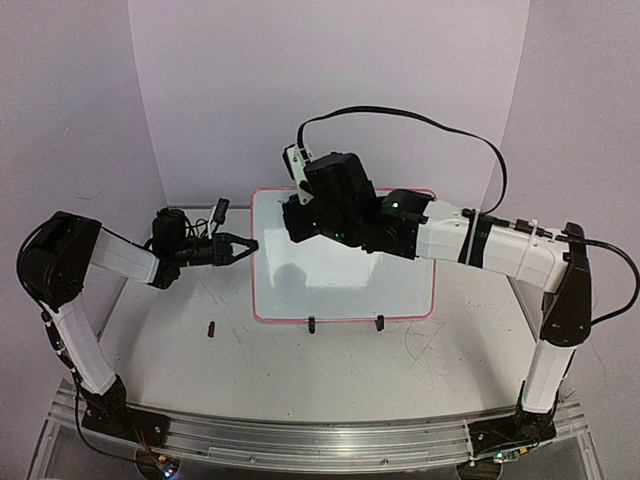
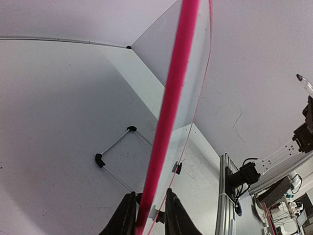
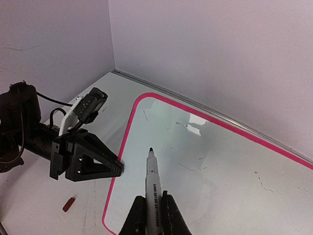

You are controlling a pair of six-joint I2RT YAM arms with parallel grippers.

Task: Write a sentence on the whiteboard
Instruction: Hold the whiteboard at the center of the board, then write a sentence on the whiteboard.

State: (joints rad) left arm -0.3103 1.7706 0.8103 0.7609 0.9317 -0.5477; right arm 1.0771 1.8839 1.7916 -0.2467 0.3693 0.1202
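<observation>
At mid-counter, top view: the whiteboard sits at the centre of the counter. Its long axis runs 9 to 3 o'clock, and two black clip feet are on its 6 o'clock edge.
Left side, top view: the left fingers meet the board's 9 o'clock edge, high on that side.
Right side, top view: the right arm reaches in from 3 o'clock and hangs over the board's 11 o'clock corner. Its fingertips are hidden under the wrist here.
Board surface, top view: glossy white inside a thin red-pink frame with rounded corners. No line of writing shows.
Left wrist view, grip: the frame runs up toward 12 o'clock between the two dark fingers. They are drawn in close on either side and appear to pinch it.
Left wrist view, board: seen almost edge-on, so its face is hard to read.
Right wrist view, grip: the right fingers are closed round a marker. Its barrel is white and its bare black tip points to 12 o'clock.
Right wrist view, key relation: the tip is over the white face just inside the left frame. Free surface spreads from 12 round to 4 o'clock. I cannot tell whether the tip touches.
Right wrist view, looks: faint grey scratches and a glare patch, no black words.
Right wrist view, extras: a small red piece lies on the counter at 8 o'clock.
Judgement: the right arm is the nearer one and the writing one. The first stroke likely needs the tip pressed down, then drawn along the long axis while the left arm steadies the board.
</observation>
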